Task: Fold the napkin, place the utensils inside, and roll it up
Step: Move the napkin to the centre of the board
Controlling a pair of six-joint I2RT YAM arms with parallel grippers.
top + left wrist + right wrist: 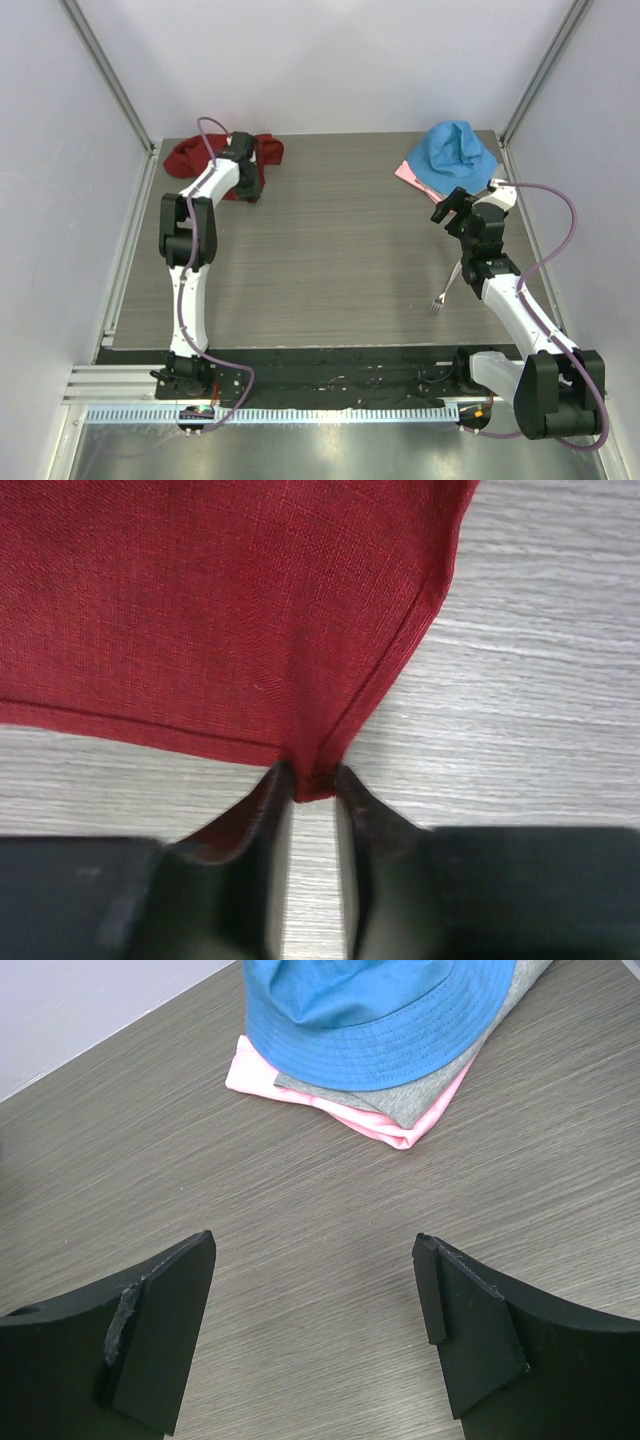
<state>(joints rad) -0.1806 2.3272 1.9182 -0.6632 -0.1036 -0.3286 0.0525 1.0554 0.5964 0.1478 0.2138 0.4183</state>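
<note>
The dark red napkin [196, 154] lies bunched at the table's far left corner. My left gripper [251, 192] is at its near right edge. In the left wrist view the napkin [220, 610] fills the upper frame, and my left gripper [312, 783] is shut on a hemmed corner of it, just above the tabletop. The silver fork [447, 290] lies on the table right of centre, beside my right forearm. My right gripper [447, 208] is open and empty, above the table and apart from the fork; it also shows in the right wrist view [315, 1260] with the jaws wide apart.
A bright blue cloth hat [456, 154] sits on folded grey and pale pink cloths [410, 174] at the far right corner; they also show in the right wrist view [370, 1010]. Metal frame posts stand at both back corners. A black strip runs along the table's near edge.
</note>
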